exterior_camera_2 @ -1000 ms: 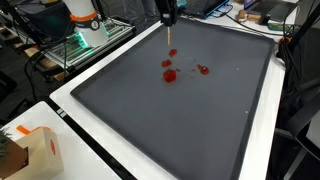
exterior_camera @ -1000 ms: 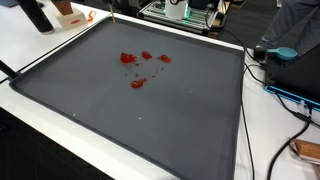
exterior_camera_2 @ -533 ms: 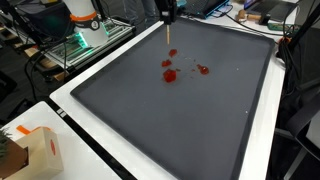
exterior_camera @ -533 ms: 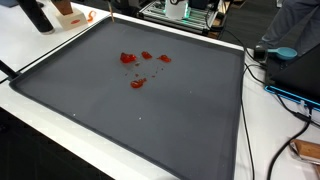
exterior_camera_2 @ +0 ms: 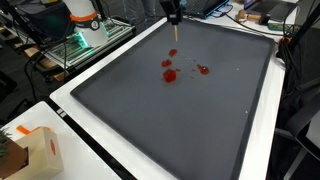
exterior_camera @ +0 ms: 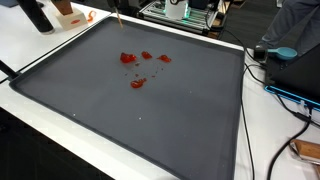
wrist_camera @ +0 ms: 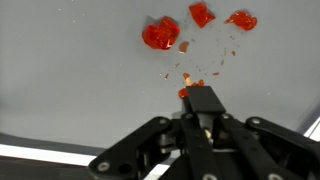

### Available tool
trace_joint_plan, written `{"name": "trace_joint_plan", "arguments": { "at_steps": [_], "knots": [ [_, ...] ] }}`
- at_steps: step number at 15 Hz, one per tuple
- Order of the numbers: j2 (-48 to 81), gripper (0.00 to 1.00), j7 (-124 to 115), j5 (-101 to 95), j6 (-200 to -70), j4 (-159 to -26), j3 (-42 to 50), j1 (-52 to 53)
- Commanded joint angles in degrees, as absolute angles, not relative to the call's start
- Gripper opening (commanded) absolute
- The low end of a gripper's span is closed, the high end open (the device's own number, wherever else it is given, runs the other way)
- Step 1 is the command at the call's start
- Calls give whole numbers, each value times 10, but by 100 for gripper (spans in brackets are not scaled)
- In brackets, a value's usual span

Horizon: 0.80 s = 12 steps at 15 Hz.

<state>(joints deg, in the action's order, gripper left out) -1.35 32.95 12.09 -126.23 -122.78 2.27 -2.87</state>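
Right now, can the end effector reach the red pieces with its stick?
Probably yes: the end effector holds the stick over the mat, and nothing stands between it and the red pieces.

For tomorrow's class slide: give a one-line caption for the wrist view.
The shut gripper holds a thin stick, its tip pointing toward red chunks scattered on a grey mat.

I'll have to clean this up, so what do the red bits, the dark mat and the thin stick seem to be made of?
The red bits: glossy, slightly translucent lumps with crumbs around, perhaps wax or jelly; unclear. The dark mat: matte grey, no glare, likely rubber or foam. The thin stick: pale tan, dull, probably wood.
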Motion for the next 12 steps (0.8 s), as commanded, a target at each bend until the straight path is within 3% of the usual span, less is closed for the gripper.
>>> {"name": "trace_joint_plan", "arguments": {
  "at_steps": [1, 12],
  "knots": [
    [27, 3, 448, 222, -1229, -1203, 37, -35],
    [148, 3, 558, 339, -1123, -1144, 27, -93]
  ]
}}
